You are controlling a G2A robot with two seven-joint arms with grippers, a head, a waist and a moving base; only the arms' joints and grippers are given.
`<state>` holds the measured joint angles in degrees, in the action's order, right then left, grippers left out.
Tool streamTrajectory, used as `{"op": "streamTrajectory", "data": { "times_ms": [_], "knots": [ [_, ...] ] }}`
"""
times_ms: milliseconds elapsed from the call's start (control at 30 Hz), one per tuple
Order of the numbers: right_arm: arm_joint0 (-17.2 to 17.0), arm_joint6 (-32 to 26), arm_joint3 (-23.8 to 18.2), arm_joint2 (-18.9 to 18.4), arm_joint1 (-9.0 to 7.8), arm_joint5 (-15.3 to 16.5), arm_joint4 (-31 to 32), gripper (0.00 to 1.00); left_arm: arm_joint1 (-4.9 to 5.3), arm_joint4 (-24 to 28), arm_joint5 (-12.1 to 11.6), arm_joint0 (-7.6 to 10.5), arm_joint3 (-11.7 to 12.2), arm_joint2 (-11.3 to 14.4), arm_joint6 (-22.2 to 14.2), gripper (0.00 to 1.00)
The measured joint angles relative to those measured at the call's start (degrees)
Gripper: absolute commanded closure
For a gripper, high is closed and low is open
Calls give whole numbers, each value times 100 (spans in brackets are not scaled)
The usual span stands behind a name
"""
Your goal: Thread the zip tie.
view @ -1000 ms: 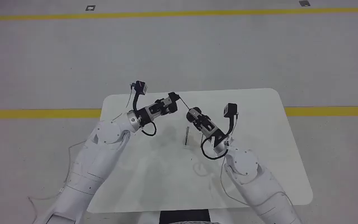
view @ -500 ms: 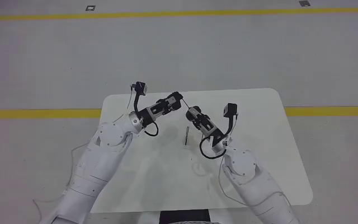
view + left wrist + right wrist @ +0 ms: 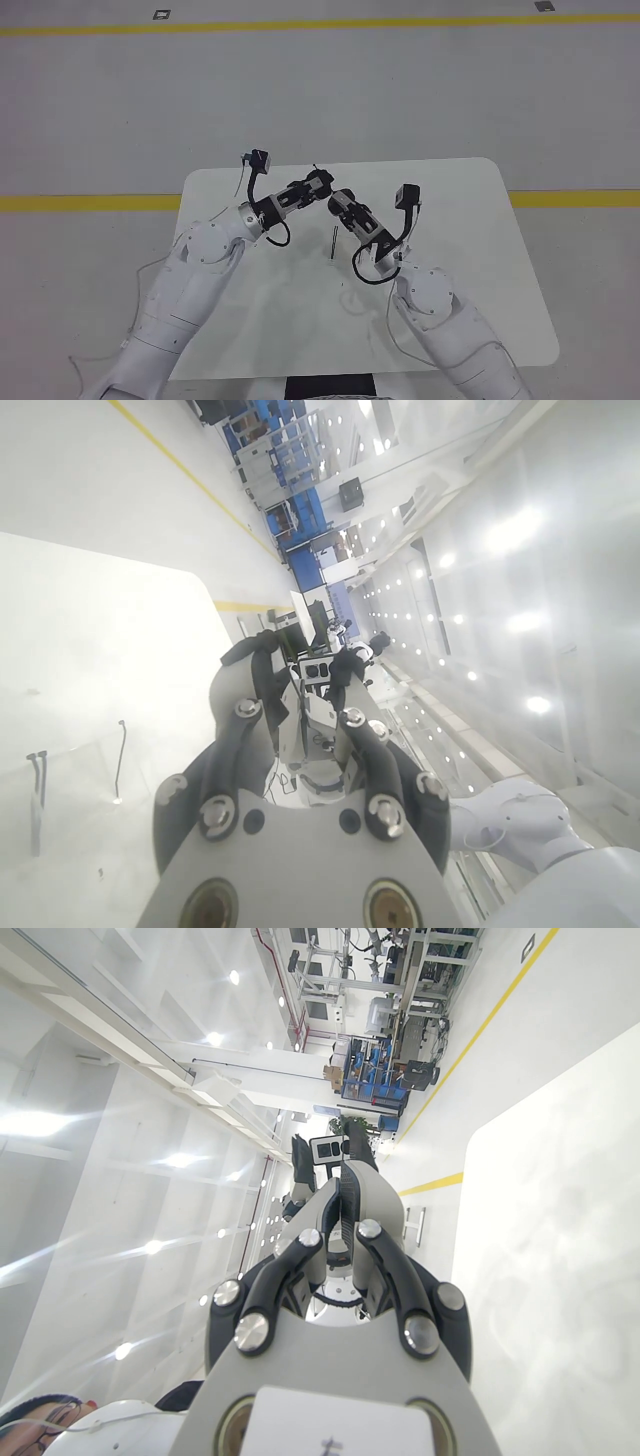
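Observation:
A thin black zip tie (image 3: 302,720) runs upright between my two grippers, which meet above the back middle of the white table (image 3: 450,200). My right gripper (image 3: 336,200) is shut on it, with its pads pressed together in the right wrist view (image 3: 342,1188). Its free end pokes up as a short dark line (image 3: 314,168). My left gripper (image 3: 320,181) faces the right one tip to tip. Its black-capped fingers (image 3: 250,647) stand open on either side of the strip, with the right gripper's tip just beyond them.
Another black zip tie (image 3: 333,241) lies flat on the table just in front of the grippers. It also shows in the left wrist view (image 3: 119,760), beside a further dark strip (image 3: 37,795). The table's straight far edge (image 3: 200,585) is close behind.
My left gripper has moved right, toward the right gripper, closing the gap between them. The span of zip tie visible between the two has shortened. The right gripper has barely shifted.

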<state>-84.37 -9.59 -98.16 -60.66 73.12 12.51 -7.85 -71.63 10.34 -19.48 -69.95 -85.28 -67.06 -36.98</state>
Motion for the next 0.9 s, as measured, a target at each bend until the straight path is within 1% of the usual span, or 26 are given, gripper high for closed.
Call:
{"op": "streamTrajectory", "data": {
  "times_ms": [200,367,467,533,700,800,900],
  "knots": [
    [-7,23,7,-16,15,-28,53,100,-51,-15,0,-12,36,-41,-61,89],
    [5,45,18,-21,32,-21,61,100,-86,-29,0,-27,60,-77,-111,86],
    [10,57,31,-23,42,-4,72,100,-107,-52,0,-35,77,-101,-125,86],
    [12,65,44,-29,48,1,78,100,-120,-69,0,-41,95,-114,-142,87],
    [21,46,68,-39,61,-7,88,100,-151,-94,0,-47,129,-134,-183,95],
    [26,11,78,-45,67,-17,92,100,-169,-99,0,-44,146,-148,-209,94],
    [31,-17,88,-43,74,-20,101,100,-185,-114,0,-42,161,-165,-222,97]
  ]
}}
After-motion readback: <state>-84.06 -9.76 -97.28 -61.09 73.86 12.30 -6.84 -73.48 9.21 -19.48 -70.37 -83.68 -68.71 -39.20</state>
